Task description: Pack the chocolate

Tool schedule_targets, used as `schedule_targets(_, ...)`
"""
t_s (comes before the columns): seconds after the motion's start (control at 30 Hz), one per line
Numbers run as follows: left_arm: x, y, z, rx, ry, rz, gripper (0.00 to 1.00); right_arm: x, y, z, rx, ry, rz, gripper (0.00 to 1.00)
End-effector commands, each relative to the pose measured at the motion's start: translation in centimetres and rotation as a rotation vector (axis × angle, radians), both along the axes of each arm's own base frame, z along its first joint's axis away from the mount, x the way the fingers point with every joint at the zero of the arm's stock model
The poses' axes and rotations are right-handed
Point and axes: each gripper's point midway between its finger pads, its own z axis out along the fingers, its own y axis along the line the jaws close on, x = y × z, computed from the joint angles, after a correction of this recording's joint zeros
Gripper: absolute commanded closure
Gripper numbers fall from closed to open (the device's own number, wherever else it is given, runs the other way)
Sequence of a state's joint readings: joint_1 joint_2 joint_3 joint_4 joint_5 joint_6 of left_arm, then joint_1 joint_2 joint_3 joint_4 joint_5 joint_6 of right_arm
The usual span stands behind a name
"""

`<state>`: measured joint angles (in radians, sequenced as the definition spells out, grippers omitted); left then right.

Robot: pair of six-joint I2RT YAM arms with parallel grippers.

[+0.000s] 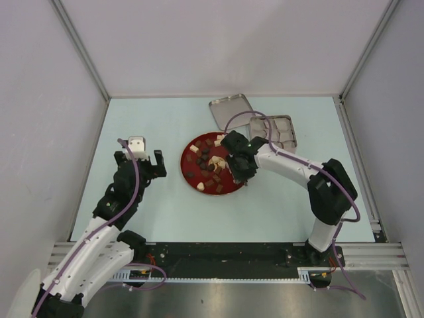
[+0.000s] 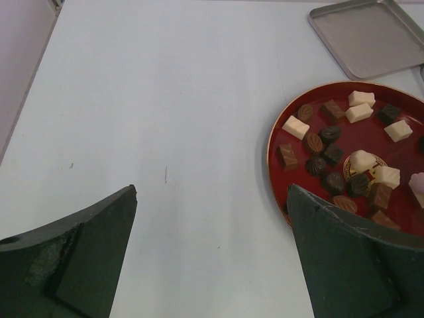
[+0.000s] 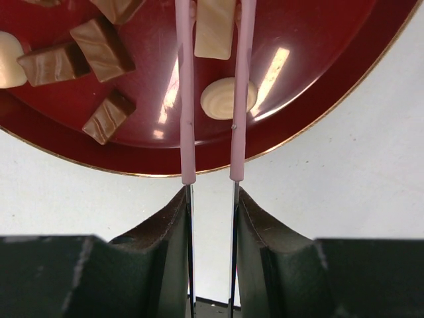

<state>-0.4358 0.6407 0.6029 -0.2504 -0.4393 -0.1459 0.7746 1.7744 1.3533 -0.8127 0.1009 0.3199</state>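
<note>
The right gripper is clenched on the pink tongs at the bottom of its wrist view, its jaws pressed against both thin arms. The arms run up the frame to straddle a cream block at the top edge. Whether the tips actually pinch the block cannot be told, since they pass out of the frame. The left gripper hangs released with its jaws wide over bare table, at the left of the overhead view and well apart from the work.

The hold looks fragile. The tong arms are slim and likely springy, and the block's faces look smooth, so an off-centre squeeze could twist it loose or tip it back among its neighbours on the lift. An oval cream piece lies under the arms, by the right-hand one (touching or just beside, the view does not settle), and could be nudged toward the rim. The tin waits at the upper right of the overhead view, just beyond the plate, with its lid to its left. A piece dropped on the way would land on the table.

The chocolates lie loose on the red plate at the centre of the overhead view. They are small cubes and ovals, dark brown, marbled reddish-brown and cream-white.
</note>
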Motion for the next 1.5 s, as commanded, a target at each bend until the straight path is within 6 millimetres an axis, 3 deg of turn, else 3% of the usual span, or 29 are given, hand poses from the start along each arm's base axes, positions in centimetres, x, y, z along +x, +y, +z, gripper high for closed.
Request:
schedule_targets(0.0,0.0,0.5,0.7,0.001,-0.024,0.015,0.00,3.5,-0.6,5.6,0.099,-0.163,-0.022,0.94)
schedule_targets(0.17,-0.2,0.7,1.2,-0.013,-0.040,0.030,0.00,6.9,-3.4,7.7,0.152,-0.229,-0.081,0.95)
schedule_targets(0.2,-0.3,0.8,1.2,-0.014,-0.042,0.035,0.00,8.1,-5.0,8.0,0.144,-0.249,-0.109,0.95)
schedule_targets(0.4,-0.4,1.3,1.4,-0.004,-0.053,0.053,0.00,13.0,-10.2,9.7,0.120,-0.354,-0.197,0.95)
schedule_targets(0.43,-0.3,1.4,1.4,-0.002,-0.052,0.056,0.00,13.9,-12.1,9.8,0.111,-0.366,-0.238,0.95)
schedule_targets(0.63,-0.3,1.8,1.6,0.000,-0.061,0.070,0.00,18.3,-17.0,9.8,0.101,-0.430,-0.320,0.95)
schedule_targets(0.87,-0.3,2.1,1.6,0.003,-0.064,0.076,0.00,20.8,-19.8,7.5,0.081,-0.422,-0.361,0.95)
schedule_targets(1.37,-0.3,2.4,1.6,0.007,-0.062,0.086,0.00,23.1,-21.4,3.6,0.075,-0.367,-0.364,0.95)
schedule_targets(1.47,-0.3,2.4,1.5,0.010,-0.056,0.088,0.00,23.3,-21.0,3.0,0.097,-0.350,-0.352,0.94)
